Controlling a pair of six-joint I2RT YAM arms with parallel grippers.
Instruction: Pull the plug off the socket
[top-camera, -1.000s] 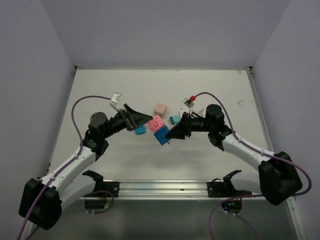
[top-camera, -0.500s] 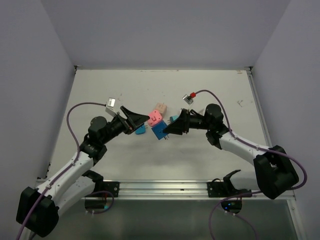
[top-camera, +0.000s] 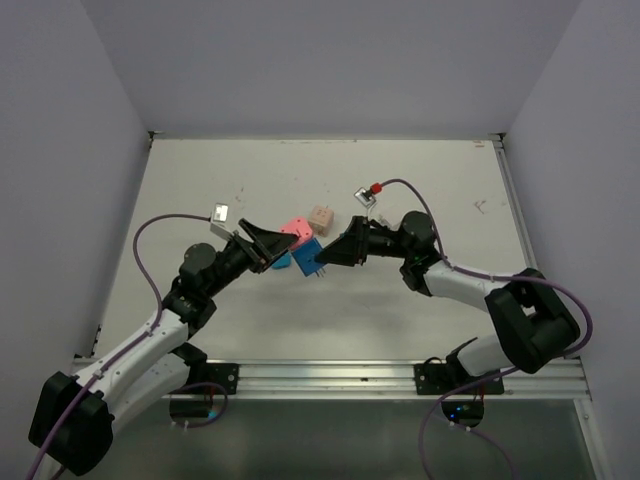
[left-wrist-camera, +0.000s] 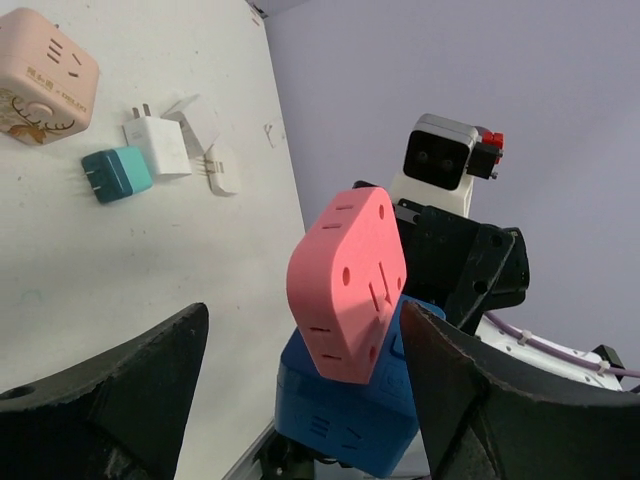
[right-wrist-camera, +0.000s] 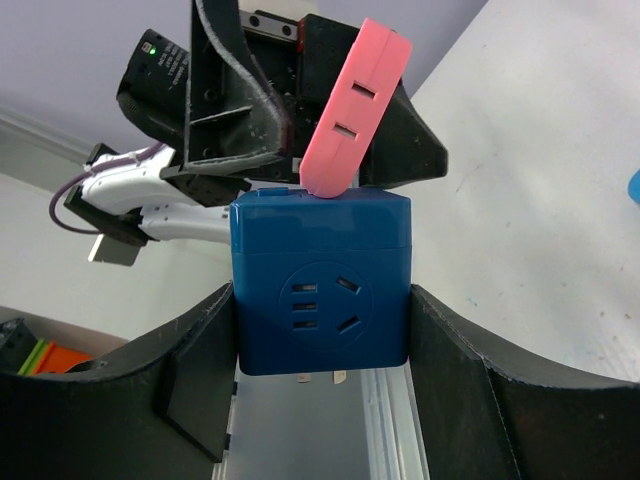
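Pink plug is seated in the top face of the blue socket. The pair is held up off the surface, in the gap between the two sets of fingers. Both are hard plastic cubes: light, rigid, smooth-faced, so likely slippery. I'd expect the prongs to be a tight friction fit, so pull straight along the prong axis, no twisting. Best hold on the plug looks like its two opposite flat sides, clear of the seam with the socket. Plug looks skewed relative to the socket in the right wrist view; can't tell if it's partly unseated. Left fingers: wide apart, straddling the plug, daylight on one side, contact on the other can't tell, so not clamped. Right fingers: clamped flat on the socket's two side faces, only its near part between them, plug just beyond their tips.
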